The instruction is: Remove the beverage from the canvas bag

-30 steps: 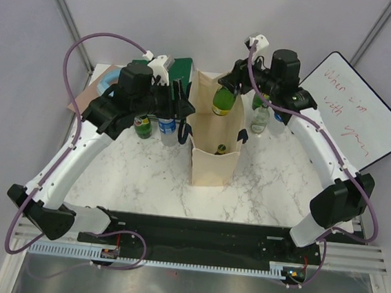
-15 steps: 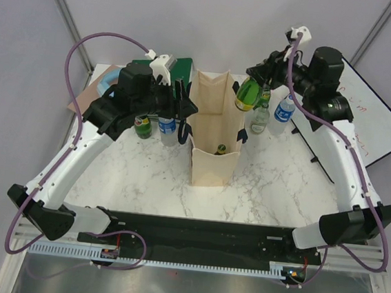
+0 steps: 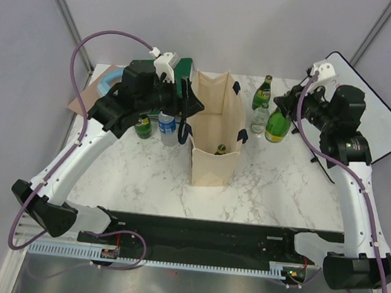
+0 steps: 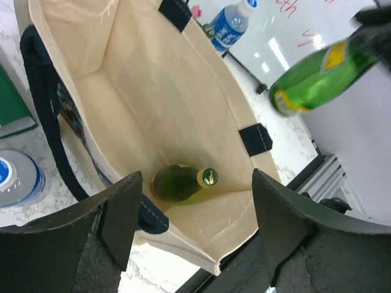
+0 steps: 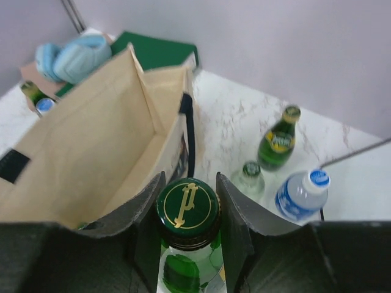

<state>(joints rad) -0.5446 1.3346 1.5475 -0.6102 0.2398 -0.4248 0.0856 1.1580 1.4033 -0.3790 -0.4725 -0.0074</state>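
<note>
Over marble counter point(image 3: 144, 176), swung green glass bottle point(image 3: 278, 125) clear of cream canvas bag point(image 3: 214, 168) toward three o'clock, clamped in right end effector point(image 5: 187, 207); needed only setting down.

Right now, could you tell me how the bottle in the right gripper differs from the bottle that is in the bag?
The held bottle is outside the bag, clamped at its neck in the right gripper; the bagged bottle rests at the bag's bottom, touched by nothing. The held bottle is bright green with a yellow label; the bagged bottle looks darker, olive. Both are green and capped.
</note>
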